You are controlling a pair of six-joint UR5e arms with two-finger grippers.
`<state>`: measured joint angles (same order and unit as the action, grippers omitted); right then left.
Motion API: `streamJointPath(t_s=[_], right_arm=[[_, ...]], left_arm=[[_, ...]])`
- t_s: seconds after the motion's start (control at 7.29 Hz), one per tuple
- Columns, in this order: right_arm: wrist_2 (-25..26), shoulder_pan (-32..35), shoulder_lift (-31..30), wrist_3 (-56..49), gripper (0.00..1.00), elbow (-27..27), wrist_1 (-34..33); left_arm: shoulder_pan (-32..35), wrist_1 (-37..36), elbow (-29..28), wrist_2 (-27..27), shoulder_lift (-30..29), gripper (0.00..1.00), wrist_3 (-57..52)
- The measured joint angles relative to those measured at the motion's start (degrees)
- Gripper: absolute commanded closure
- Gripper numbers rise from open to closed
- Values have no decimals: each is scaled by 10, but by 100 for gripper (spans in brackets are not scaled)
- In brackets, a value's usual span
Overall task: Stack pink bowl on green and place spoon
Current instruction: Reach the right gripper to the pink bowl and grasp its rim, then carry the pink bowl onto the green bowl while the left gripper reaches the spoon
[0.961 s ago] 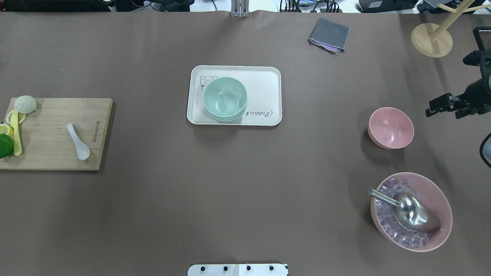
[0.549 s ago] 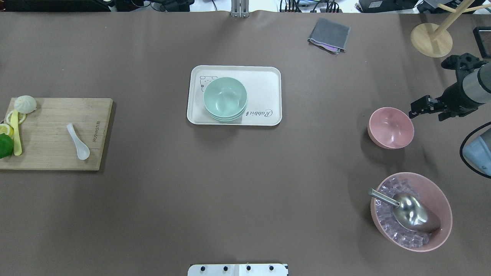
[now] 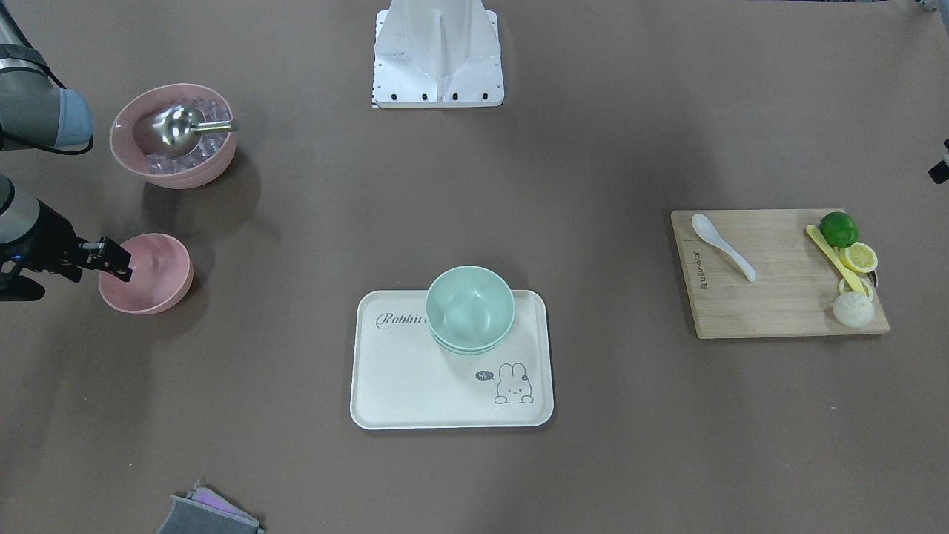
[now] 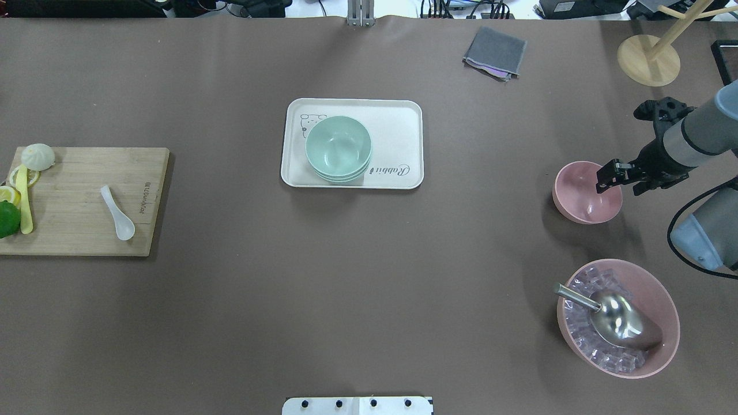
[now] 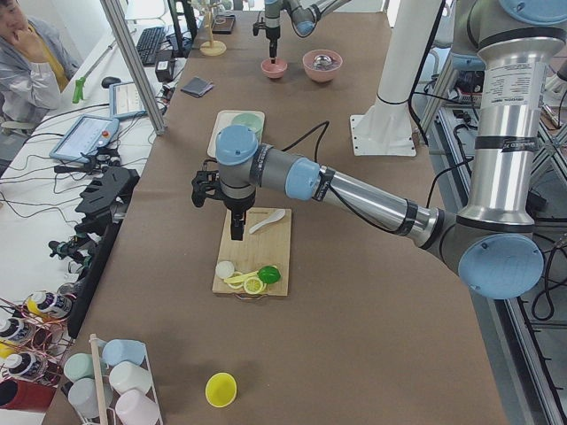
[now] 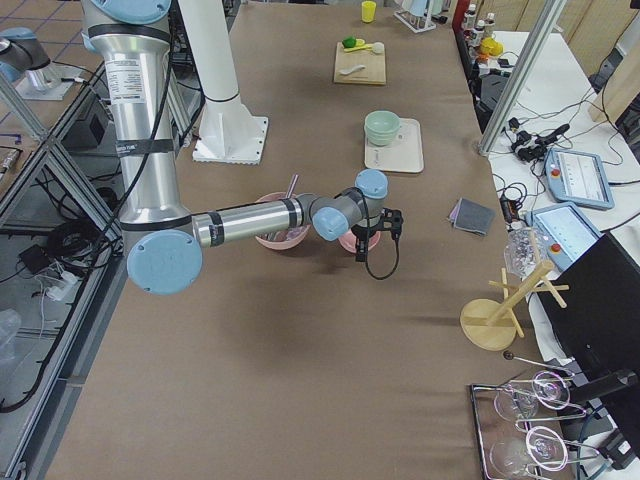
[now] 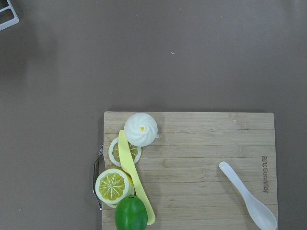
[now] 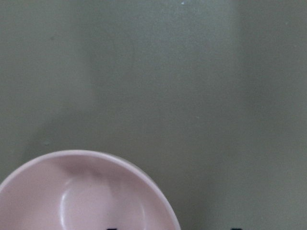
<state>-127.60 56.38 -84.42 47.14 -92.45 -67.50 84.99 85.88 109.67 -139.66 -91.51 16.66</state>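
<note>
The small pink bowl (image 4: 583,199) stands empty on the table at the right; it also shows in the front view (image 3: 152,276) and the right wrist view (image 8: 86,196). My right gripper (image 4: 609,174) is open just above the bowl's right rim, and the rim lies between its fingers. Stacked green bowls (image 4: 338,148) sit on a white tray (image 4: 398,124) at the centre. A white spoon (image 4: 118,214) lies on a wooden cutting board (image 4: 75,230) at the left, also in the left wrist view (image 7: 249,203). My left gripper (image 5: 237,232) hovers over that board's outer side; I cannot tell if it is open.
A large pink bowl of ice cubes with a metal scoop (image 4: 618,317) stands near the small pink bowl. A lime, lemon slices, a bun and a yellow knife (image 7: 132,182) lie on the board's end. A grey cloth (image 4: 496,52) and a wooden stand (image 4: 648,60) are at the far right.
My right gripper has moved in from the table's right edge leftward to the pink bowl's right rim. Bowls, tray and spoon have not moved.
</note>
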Motion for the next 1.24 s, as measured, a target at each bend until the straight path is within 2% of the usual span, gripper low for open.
streamJointPath(t_s=[0.27,0.55,0.82,0.96,1.24], right_arm=[[-6,-4,1,3,100,5,0],[-25,-3,17,24,100,-11,-4],[-40,-1,87,110,100,-35,-35],[-42,-4,142,164,100,-45,-76],[-36,-34,235,284,100,-60,-129]], left_arm=[[-6,1,-2,0,0,2,26],[-45,11,-3,4,-4,2,104],[-101,18,-7,10,-27,3,196],[-136,22,-17,16,-45,3,249],[-199,57,-61,38,-77,4,335]])
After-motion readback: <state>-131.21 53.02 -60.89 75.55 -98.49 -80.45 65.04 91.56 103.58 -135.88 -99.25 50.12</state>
